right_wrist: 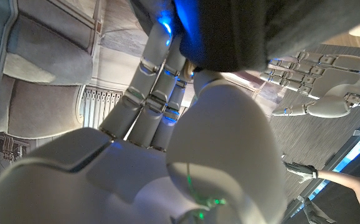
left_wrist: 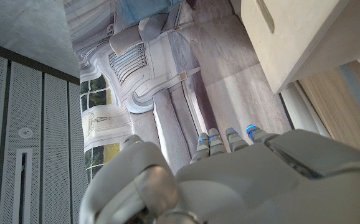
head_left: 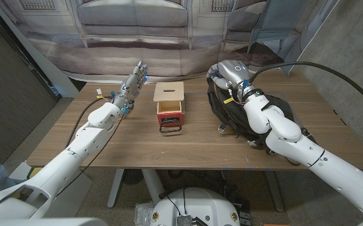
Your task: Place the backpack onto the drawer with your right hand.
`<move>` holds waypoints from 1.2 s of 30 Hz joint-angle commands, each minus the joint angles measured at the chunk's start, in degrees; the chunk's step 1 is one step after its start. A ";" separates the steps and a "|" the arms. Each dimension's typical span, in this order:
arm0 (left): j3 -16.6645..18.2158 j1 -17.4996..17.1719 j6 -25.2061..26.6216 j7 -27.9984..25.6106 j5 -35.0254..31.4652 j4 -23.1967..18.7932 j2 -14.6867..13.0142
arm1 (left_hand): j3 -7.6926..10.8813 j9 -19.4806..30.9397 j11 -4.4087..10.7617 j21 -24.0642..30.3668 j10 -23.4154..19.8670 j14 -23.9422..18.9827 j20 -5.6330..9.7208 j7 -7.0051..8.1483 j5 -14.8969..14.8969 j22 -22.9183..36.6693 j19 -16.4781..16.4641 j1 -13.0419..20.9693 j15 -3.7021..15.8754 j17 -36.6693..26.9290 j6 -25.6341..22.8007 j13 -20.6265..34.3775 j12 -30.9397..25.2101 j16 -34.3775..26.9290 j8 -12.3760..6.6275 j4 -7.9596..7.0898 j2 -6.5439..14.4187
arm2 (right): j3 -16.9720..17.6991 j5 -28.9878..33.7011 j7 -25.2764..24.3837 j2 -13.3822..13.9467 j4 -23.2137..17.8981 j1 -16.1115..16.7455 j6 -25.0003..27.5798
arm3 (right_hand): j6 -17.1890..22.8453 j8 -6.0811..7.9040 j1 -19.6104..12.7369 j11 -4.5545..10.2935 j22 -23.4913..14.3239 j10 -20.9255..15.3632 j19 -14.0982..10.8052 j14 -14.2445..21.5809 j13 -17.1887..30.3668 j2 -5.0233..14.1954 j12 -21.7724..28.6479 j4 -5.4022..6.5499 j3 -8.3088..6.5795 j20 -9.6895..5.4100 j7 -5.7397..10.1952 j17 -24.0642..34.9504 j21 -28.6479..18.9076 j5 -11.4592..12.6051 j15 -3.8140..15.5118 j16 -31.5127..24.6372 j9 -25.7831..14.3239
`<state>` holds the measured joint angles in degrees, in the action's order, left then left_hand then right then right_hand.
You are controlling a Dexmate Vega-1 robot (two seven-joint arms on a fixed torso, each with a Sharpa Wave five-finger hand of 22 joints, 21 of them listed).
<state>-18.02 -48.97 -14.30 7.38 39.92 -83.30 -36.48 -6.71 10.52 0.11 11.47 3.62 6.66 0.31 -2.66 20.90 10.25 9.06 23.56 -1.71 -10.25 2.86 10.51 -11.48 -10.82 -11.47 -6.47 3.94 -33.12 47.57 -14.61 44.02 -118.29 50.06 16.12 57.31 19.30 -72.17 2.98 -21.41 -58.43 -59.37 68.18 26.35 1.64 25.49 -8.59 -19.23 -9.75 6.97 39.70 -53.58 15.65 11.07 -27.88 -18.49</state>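
On the table, drawer: small light wooden drawer box (head_left: pixel 169 103) with red front, left of backpack.
Backpack: black fabric backpack (head_left: pixel 232 113), lying under your right hand (head_left: pixel 228 74).
Right hand: fingers apparently gripping its top.
Left hand (head_left: pixel 133 80): raised, fingers spread, empty.

Black backpack (head_left: pixel 232 110) on a brown wooden table (head_left: pixel 194 147). Light tan drawer (head_left: pixel 169 103) with a red front and a black handle. White and grey left hand (head_left: pixel 133 83) with small blue spots on the fingers (left_wrist: pixel 250 130). White and grey right hand (head_left: pixel 227 74), blue glow on its fingers (right_wrist: pixel 158 50). Grey and white picture curtain (head_left: pixel 131 31) behind.
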 commanded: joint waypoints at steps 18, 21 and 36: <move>2.38 -3.48 -0.31 -2.11 0.36 -4.57 -2.37 | -0.82 0.25 -0.21 0.13 -0.16 0.04 -0.18 -0.22 -0.23 0.27 0.25 0.41 -0.15 -0.29 -0.04 0.25 -0.15 0.02 0.15 0.06 0.74 | 4.87 -1.17 3.12 1.80 -4.89 -0.18 1.31 | 0.13 0.36 -4.83 4.74 -0.17 -4.60 0.56 1.79 7.55 4.93 0.21 -0.31 -0.82 -3.45 0.22 1.13 -1.35 -0.56 2.01 0.30 -0.50; 2.52 -3.69 -0.15 -2.36 0.43 -4.89 -2.47 | -0.85 0.25 -0.07 0.14 -0.16 0.02 -0.17 -0.24 -0.24 0.27 0.22 0.42 -0.08 -0.29 -0.02 0.25 -0.14 0.01 0.15 0.06 0.76 | 5.10 -1.04 3.49 1.95 -5.20 -0.48 1.29 | 0.12 0.33 -4.87 4.82 -0.18 -4.47 0.63 1.81 7.75 4.91 0.13 -0.34 -0.87 -3.46 0.24 1.26 -1.50 -0.65 2.01 0.30 -0.46; 3.47 -4.98 0.76 -4.29 -0.36 -7.67 -3.95 | -1.04 0.25 -0.02 0.14 -0.08 0.10 -0.17 -0.22 -0.28 0.27 0.26 0.48 -0.25 -0.29 -0.02 0.25 -0.11 0.04 0.16 0.06 0.87 | 7.46 -1.67 4.56 2.83 -6.87 -0.85 1.62 | 0.07 0.41 -4.90 4.81 -0.19 -4.63 1.07 1.71 8.66 4.98 -0.09 -0.33 -1.20 -3.46 0.17 1.90 -2.24 -1.01 1.96 0.47 -0.67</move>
<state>-15.21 -53.09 -14.27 4.19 39.99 -89.37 -39.54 -7.20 10.51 0.11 11.47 3.62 6.66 0.31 -2.66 20.90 10.25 9.06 23.86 -1.71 -10.25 2.86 10.51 -11.48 -10.82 -11.47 -6.46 4.25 -27.30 46.23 -10.91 46.17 -123.80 49.42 17.33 57.31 19.30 -72.20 2.98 -21.40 -58.44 -58.76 68.82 27.40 1.61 25.28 -8.34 -19.48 -9.53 6.96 41.30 -55.49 14.75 11.68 -27.39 -18.98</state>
